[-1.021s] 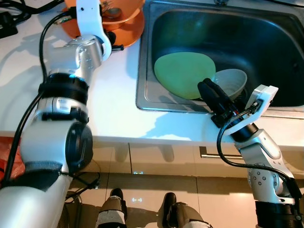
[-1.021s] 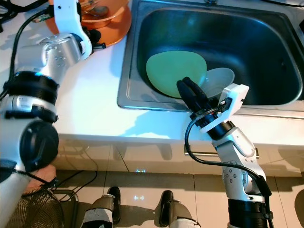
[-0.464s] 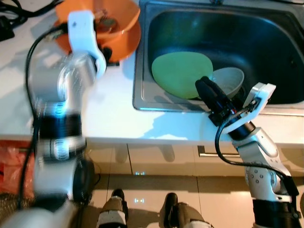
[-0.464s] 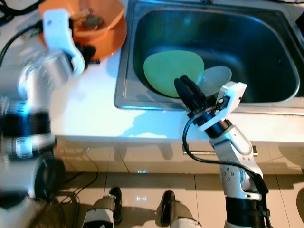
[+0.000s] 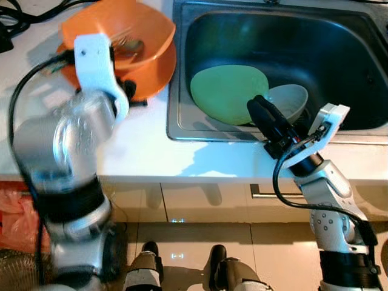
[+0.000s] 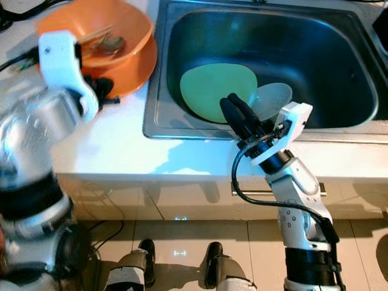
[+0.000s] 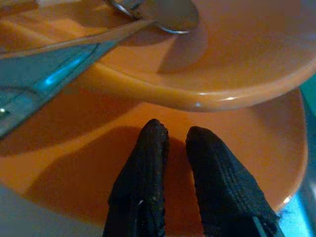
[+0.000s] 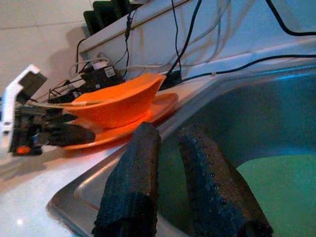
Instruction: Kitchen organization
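orange bowl (image 5: 136, 36) on counter, green plate (image 5: 227, 94) in sink (image 5: 182, 121)
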Motion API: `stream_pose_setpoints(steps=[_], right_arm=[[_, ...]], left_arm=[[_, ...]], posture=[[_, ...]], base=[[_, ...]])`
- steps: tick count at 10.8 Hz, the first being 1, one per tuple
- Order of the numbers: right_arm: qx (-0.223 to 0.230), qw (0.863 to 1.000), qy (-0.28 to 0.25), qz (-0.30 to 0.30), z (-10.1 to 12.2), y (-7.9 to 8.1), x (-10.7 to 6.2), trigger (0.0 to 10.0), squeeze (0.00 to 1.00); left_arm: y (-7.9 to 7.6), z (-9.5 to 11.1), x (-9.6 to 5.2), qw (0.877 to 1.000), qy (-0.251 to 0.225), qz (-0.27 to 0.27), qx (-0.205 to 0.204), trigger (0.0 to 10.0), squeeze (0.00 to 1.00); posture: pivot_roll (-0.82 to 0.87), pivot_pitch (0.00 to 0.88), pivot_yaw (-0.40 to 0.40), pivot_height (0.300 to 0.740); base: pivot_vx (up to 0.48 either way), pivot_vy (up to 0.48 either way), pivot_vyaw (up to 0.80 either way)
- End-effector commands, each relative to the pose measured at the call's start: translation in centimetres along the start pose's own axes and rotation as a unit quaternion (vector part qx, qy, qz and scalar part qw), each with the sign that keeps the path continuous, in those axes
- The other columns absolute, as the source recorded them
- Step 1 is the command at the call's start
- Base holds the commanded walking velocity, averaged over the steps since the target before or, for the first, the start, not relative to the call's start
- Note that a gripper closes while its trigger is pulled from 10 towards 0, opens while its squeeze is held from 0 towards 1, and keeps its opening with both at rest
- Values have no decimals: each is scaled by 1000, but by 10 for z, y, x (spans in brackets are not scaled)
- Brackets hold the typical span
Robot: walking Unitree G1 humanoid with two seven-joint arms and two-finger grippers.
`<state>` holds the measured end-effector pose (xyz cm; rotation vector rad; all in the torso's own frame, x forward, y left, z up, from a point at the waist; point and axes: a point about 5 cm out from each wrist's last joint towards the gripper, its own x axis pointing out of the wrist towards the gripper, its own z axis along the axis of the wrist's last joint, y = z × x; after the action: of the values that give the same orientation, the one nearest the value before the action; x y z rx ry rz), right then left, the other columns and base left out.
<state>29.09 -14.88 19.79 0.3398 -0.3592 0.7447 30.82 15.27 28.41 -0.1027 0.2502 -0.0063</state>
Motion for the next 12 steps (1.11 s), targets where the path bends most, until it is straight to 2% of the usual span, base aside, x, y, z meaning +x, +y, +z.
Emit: stream_pose_setpoints(steps=[1,4,9,10,12], right_arm=[[66,994,76,-44,-42,-8,-20,10000,0],[72,994,76,-37,-45,-8,-15,10000,0],[73,994,72,-32,-47,-10,-10,10000,0],[72,994,70,-31,-47,-11,-8,10000,0],[69,995,67,-31,-45,-13,-7,10000,0]], left_arm=[[3,-15,-1,999,40,15,1,10000,0],[-7,-29,-17,999,51,11,2,10000,0],[-13,-26,-24,1000,26,12,8,10000,0],[-13,-19,-26,999,11,14,28,10000,0],[-13,-26,-27,997,1,10,75,10000,0]], posture=[[279,322,-12,740],[305,321,-22,740],[315,310,-23,740],[310,305,-26,740],[300,295,-32,740]], base=[[0,0,0],[0,0,0],[0,0,0],[0,0,0],[0,0,0]])
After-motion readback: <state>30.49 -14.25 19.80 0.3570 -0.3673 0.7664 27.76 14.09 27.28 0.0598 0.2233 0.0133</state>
